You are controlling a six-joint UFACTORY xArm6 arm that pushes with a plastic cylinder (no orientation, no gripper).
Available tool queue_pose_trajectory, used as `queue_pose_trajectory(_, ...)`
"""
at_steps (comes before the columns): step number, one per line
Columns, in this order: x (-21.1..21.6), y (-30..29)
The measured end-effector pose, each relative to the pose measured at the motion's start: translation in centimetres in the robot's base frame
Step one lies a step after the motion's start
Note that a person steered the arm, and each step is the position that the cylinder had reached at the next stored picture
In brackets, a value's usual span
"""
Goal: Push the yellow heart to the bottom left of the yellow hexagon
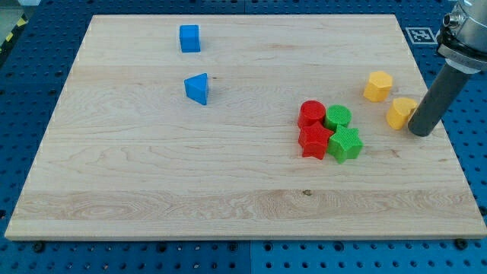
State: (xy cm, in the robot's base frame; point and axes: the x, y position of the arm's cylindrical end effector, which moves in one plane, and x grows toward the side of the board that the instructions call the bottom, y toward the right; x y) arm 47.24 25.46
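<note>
Here my tip (420,131) touches the yellow heart's (401,113) right side.

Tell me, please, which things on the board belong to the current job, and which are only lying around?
Belong to the job:
yellow heart, beside my tip on its left
yellow hexagon

Only lying around:
blue cube
blue triangle
red cylinder
red star
green cylinder
green star

2 yellow blocks (378,86), 2 red (311,114), 2 green (338,117), 2 blue (189,38), pale wood board (228,190).
</note>
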Motion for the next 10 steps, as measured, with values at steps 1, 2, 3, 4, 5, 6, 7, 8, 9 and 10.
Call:
queue_pose_trajectory(1, -0.6, 0.0)
queue_pose_trajectory(2, -0.6, 0.0)
queue_pose_trajectory(3, -0.4, 0.0)
queue_pose_trajectory(4, 0.2, 0.0)
queue_pose_trajectory(5, 0.2, 0.0)
queue_pose_trajectory(6, -1.0, -0.2)
queue_pose_trajectory(7, -1.1, -0.8)
queue_pose_trajectory(8, -0.6, -1.9)
queue_pose_trajectory(9, -0.1, -2.0)
queue_pose_trajectory(10, -0.8, -2.0)
